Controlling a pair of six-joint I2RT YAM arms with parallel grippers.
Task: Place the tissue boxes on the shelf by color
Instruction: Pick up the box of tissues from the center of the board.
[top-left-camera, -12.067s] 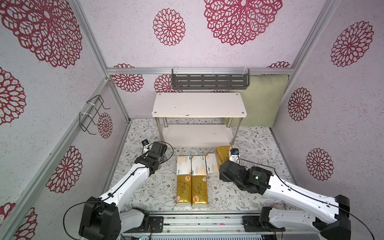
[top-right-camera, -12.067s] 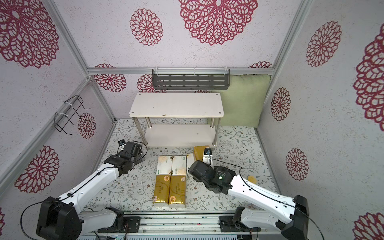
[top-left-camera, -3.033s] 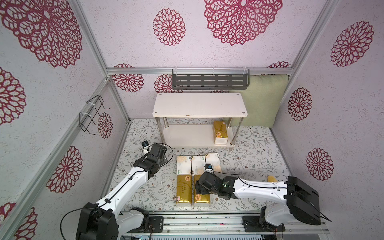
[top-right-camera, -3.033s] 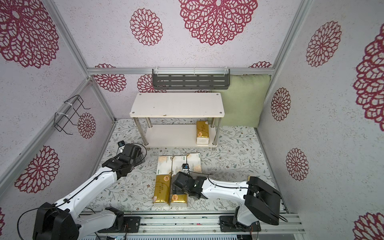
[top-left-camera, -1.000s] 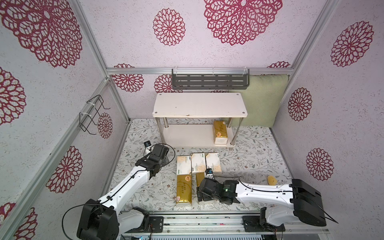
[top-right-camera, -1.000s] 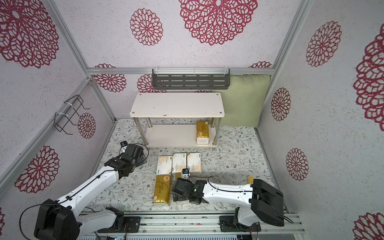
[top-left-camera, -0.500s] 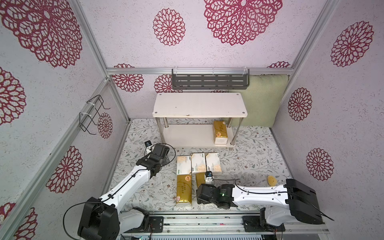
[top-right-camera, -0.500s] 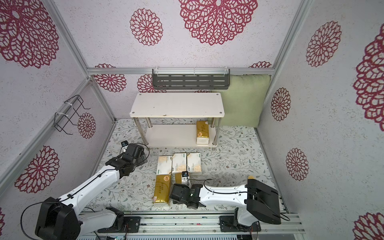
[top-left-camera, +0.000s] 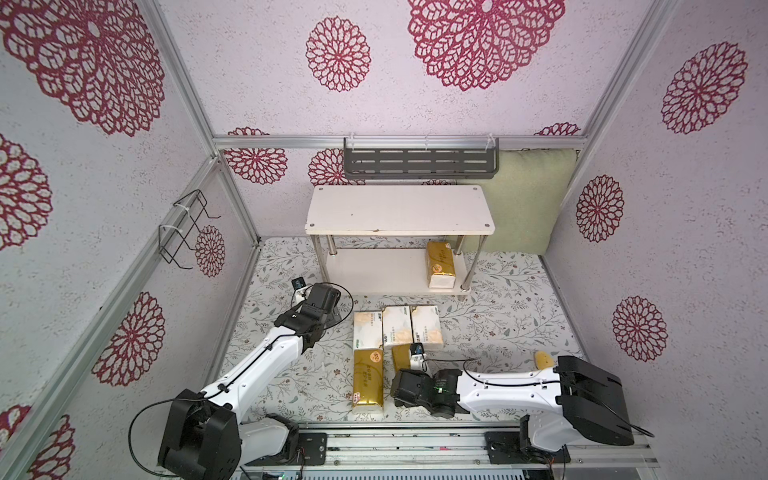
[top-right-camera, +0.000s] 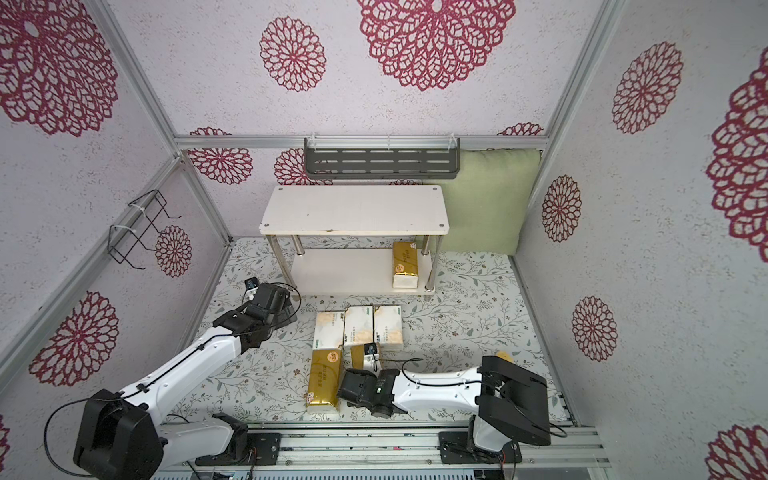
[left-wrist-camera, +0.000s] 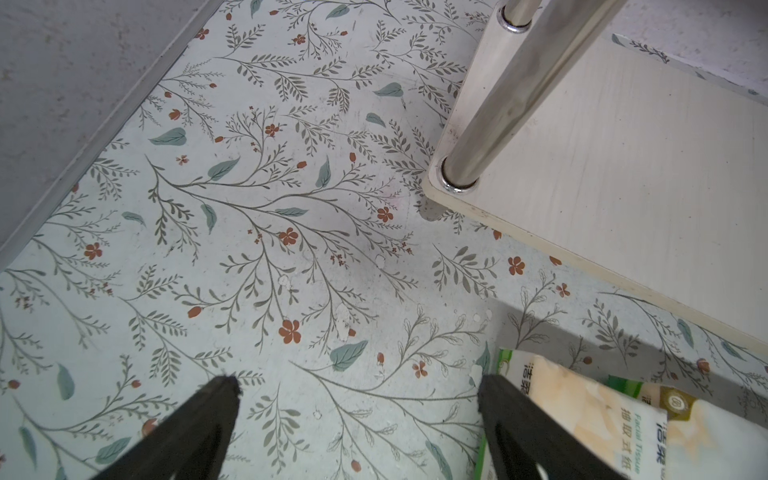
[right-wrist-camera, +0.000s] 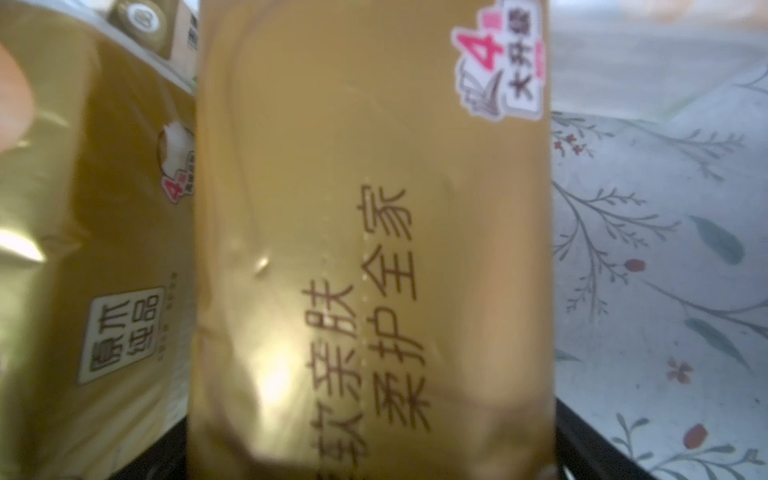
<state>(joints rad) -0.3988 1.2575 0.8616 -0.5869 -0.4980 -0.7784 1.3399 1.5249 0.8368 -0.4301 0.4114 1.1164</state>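
While the right arm (top-left-camera: 498, 380) lies low and nearly level over the floral mat (top-left-camera: 498, 324), well away from the shelf (top-left-camera: 399, 214), the right gripper (top-left-camera: 403, 382) sits over the end of the first gold pack (top-left-camera: 401, 357) that points away from the shelf. In the wrist view that pack fills the gap btwn the two dark fingers (right-wrist-camera: 590, 449). The jaws stand wide on either side of it, but whether they press on it can't be told.

The second gold pack (top-left-camera: 368, 382) lies flat just beside the first, untouched. The third gold pack (top-left-camera: 440, 264) sits on the shelf's lower board, at the end on the right arm's side, next to a chrome leg (top-left-camera: 465, 266). Three white packs (top-left-camera: 397, 326) lie side by side in a row just in front of the shelf, btwn it and the two gold ones on the mat.

The left arm (top-left-camera: 266, 365) reaches fwd and up toward the shelf w/ its wrist bent down. The left gripper (left-wrist-camera: 355, 384) hovers over bare mat near the shelf's front corner on its own side, jaws wide apart w/ nothing btwn them. Both fingers are well clear of the nearest white pack.
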